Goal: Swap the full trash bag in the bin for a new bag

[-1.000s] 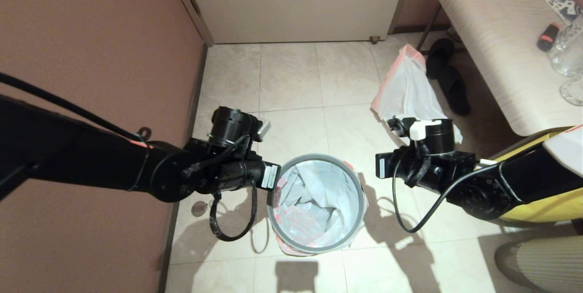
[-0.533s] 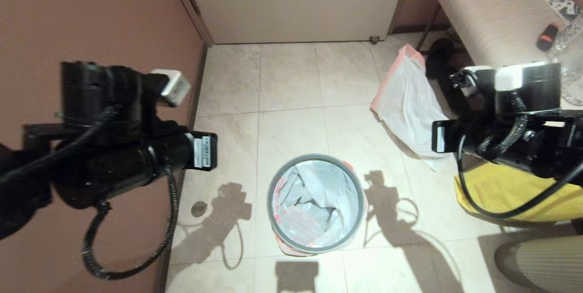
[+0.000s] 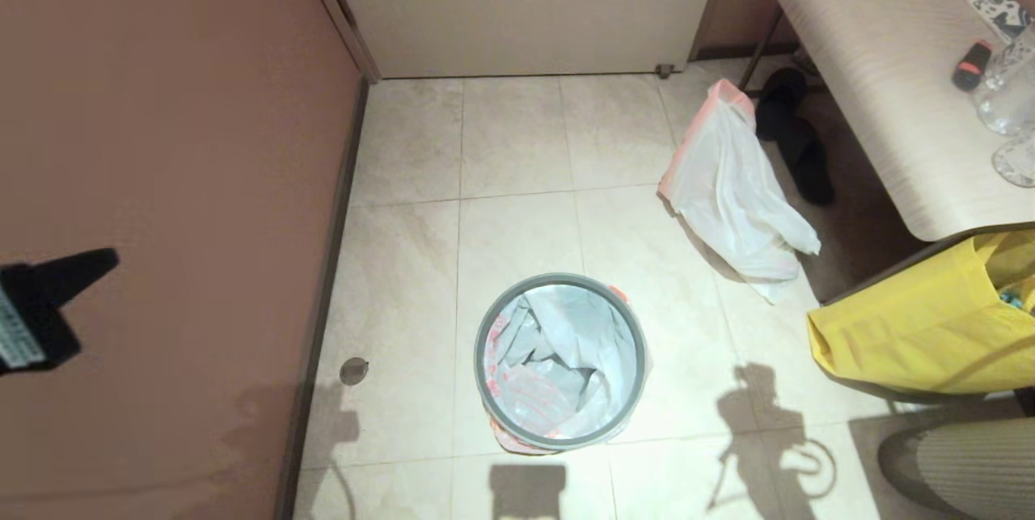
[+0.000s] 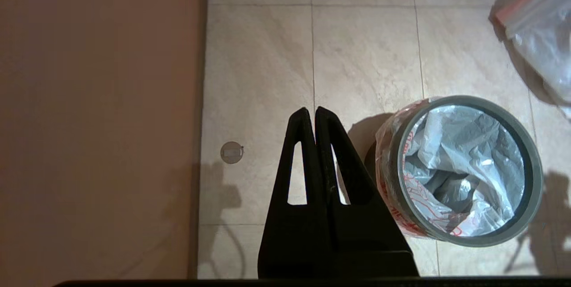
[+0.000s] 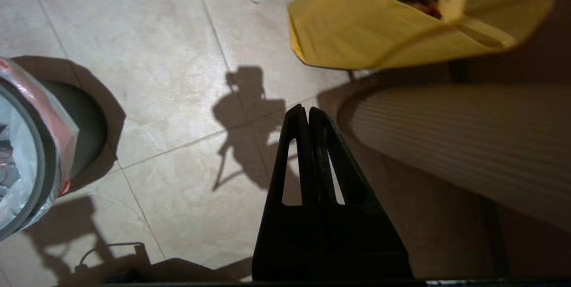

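Note:
The bin (image 3: 483, 358) stands on the tiled floor, its grey hoop clamping the new bag (image 3: 558, 362), white with red print, which lines it and folds over the outside (image 4: 389, 175). The full trash bag (image 3: 732, 188), white with a pink-red rim, lies on the floor beyond the bin to the right. My left gripper (image 4: 311, 113) is shut and empty, held high over the floor left of the bin (image 4: 533, 197). My right gripper (image 5: 308, 110) is also shut and empty, high above the floor right of the bin (image 5: 42, 175). In the head view only a bit of the left arm (image 3: 36, 306) shows.
A brown wall (image 3: 162, 140) runs along the left, a white door (image 3: 525, 2) at the back. A beige table (image 3: 881, 83) stands at right with a yellow bag (image 3: 914, 326) below it and black slippers (image 3: 796, 140) beside the full bag. A ribbed beige object (image 5: 459, 139) lies near the right gripper.
Both arms have risen from beside the bin's rim and swung outward; the right arm has left the head view, the left shows only at the edge. Bin and bags have not moved.

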Available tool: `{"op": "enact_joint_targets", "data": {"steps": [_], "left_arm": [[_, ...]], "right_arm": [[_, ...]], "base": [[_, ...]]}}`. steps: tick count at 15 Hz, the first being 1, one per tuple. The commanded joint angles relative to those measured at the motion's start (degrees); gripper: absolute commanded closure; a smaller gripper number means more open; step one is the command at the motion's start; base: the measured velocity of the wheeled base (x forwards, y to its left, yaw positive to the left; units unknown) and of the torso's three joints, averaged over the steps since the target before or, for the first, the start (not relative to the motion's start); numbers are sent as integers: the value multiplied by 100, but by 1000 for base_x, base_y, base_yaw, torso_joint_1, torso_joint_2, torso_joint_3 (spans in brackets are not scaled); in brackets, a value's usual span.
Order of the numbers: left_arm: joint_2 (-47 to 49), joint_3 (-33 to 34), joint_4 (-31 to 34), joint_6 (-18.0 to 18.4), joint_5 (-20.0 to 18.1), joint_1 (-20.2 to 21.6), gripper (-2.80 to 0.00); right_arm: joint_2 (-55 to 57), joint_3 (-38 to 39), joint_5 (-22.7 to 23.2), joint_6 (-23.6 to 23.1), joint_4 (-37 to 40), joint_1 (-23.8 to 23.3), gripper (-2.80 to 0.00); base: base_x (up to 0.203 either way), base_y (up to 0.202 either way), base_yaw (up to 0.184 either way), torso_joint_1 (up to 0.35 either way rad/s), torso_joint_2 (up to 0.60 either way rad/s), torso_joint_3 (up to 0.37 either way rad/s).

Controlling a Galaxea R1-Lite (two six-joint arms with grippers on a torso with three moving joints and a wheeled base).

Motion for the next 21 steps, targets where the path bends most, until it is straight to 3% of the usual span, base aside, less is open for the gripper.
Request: {"op": "enact_joint_targets", "data": {"steps": [1, 5, 8, 10, 13, 18, 21], "left_arm": [[-1063, 340, 48, -90, -23, 294, 0], [-2616, 659, 1114, -309, -496, 1018, 0], [-3364, 875, 1767, -354, -701, 1386, 0], [-3750, 1218, 2047, -353, -947, 1502, 0], [-4357, 1896, 2108, -333, -1191, 1580, 0], [-4899, 2938, 2046, -304, -1380, 1590, 0], [-4899, 3233, 1907, -130, -1631, 1590, 0]], "right_arm": [[-1163, 75, 1, 125, 514, -434, 0], [-2866, -106, 202, 120, 2197, -972, 0], [-3560, -172, 260, -325, 2753, -1397, 0], [-3897, -146, 624, -504, 2862, -1541, 0], [-4195, -111, 1543, -564, 3128, -1562, 0], [-4556, 623, 2174, -669, 3144, -1571, 0], [-4556, 1004, 2548, -931, 2579, -1415, 0]], "base": [[0, 0, 0, 0, 0, 0], [0, 0, 0, 0, 0, 0], [0, 0, 0, 0, 0, 0], [0, 0, 0, 0, 0, 0], [0, 0, 0, 0, 0, 0], [0, 0, 0, 0, 0, 0], [0, 0, 0, 0, 0, 0]]}}
